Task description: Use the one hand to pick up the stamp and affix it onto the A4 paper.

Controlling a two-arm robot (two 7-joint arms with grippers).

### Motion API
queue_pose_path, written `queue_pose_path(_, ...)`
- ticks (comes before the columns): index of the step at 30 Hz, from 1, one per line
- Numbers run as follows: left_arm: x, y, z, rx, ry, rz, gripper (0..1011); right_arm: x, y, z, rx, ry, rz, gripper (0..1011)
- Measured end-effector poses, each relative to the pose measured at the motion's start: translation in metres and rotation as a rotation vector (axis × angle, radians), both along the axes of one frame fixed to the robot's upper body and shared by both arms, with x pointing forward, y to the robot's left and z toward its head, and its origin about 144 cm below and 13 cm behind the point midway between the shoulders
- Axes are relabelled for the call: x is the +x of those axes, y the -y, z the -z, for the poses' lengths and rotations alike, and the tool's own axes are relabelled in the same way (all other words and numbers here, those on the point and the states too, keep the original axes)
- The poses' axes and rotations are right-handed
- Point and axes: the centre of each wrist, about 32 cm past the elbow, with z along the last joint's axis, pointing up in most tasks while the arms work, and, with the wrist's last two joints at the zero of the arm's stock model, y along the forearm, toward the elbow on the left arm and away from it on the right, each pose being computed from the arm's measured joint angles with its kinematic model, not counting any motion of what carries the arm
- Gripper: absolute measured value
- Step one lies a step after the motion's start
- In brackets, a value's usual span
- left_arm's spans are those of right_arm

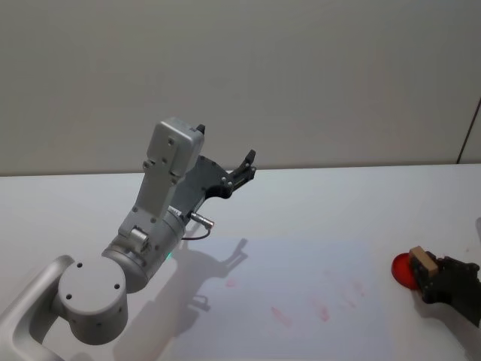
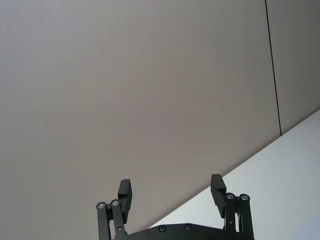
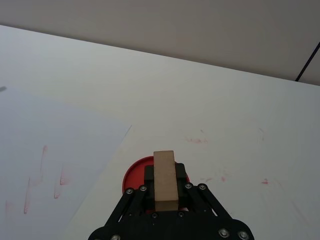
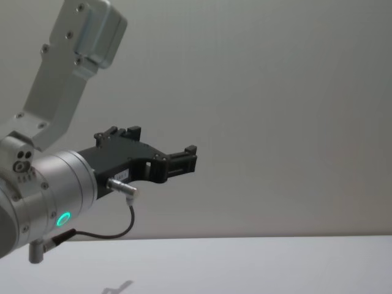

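Left arm: I see it raised above the left side of the worktop (image 1: 338,195), clear of the surface, with a green ring light (image 4: 63,218) lit on the silver wrist.
Left gripper (image 2: 170,186): I read the jaws as spread wide with nothing between them. It points up and away towards the wall (image 2: 150,90).
A4 paper (image 1: 301,278): it lies flat on the worktop, at the middle of my head view, between the two arms.
Red marks (image 1: 322,310): I count several faint smears on the right half of the sheet, and a few more on the bare worktop beyond it.
Red disc (image 3: 136,172): it sits on the worktop just beside the paper's right edge.
Stamp (image 3: 164,182): a tan wooden block, held lengthwise between the fingers over the red disc. I cannot tell whether its underside touches the disc.
Right gripper (image 3: 164,172): it is low over the worktop at the far right, jaws closed narrow on the stamp, one black finger (image 3: 149,174) against each long side.
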Motion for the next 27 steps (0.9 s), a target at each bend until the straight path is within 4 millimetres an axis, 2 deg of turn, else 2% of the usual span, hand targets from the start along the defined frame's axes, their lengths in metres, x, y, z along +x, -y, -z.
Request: queue_pose_path(27,0.0000,0.0000,0.0000,0.000,0.000,0.000,1001,0.0014,-0.0051,-0.0050,0.015,-0.006,0.010,221)
